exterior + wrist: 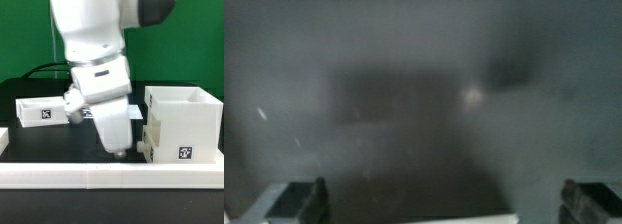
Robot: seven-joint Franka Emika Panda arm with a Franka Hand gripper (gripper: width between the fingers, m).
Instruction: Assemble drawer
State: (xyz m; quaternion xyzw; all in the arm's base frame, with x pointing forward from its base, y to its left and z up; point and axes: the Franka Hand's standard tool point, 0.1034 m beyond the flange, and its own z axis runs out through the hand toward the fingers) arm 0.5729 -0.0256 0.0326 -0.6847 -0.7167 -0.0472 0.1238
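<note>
The large white hollow casing (186, 118) stands at the exterior view's right, with a square tag low on its front. A small white part (150, 139), maybe a box tray, sits against its left side; I cannot tell how they join. Another white box tray (42, 112) with a tag lies at the left, partly behind the arm. My gripper (118, 150) points down at the black table just left of the casing. In the blurred wrist view my gripper (446, 205) has its fingers (304, 200) wide apart, with only dark table between them.
A long low white bar (100, 179) runs across the table, close to my gripper, and a pale strip shows in the wrist view (491, 216). A green wall and black cables lie behind the table.
</note>
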